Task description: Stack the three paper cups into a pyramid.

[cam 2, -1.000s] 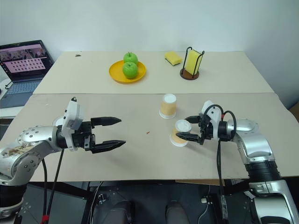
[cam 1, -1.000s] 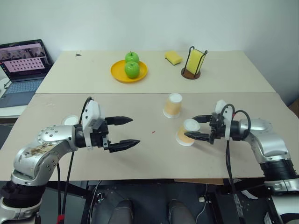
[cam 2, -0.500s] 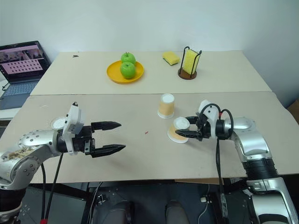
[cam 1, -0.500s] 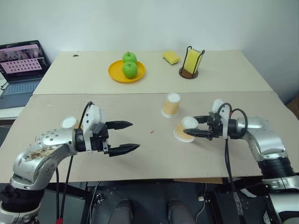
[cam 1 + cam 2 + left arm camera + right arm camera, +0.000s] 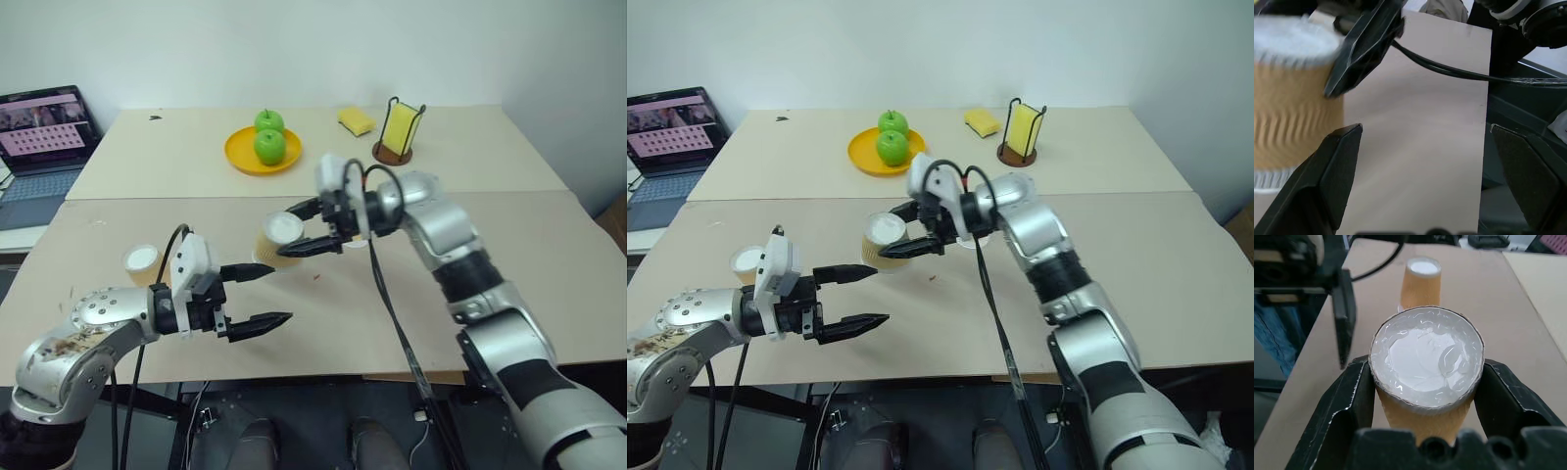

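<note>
A: Nothing stacked yet. Your right gripper (image 5: 306, 230) is clamped on one paper cup (image 5: 280, 238), held above the table (image 5: 411, 294); second cup (image 5: 142, 262) stands far left. Third is mostly hidden behind your right gripper.

B: Left gripper (image 5: 263, 296)?

A: Jaws wide, empty. Cups: tapered, ribbed tan sides, white base up.
</note>
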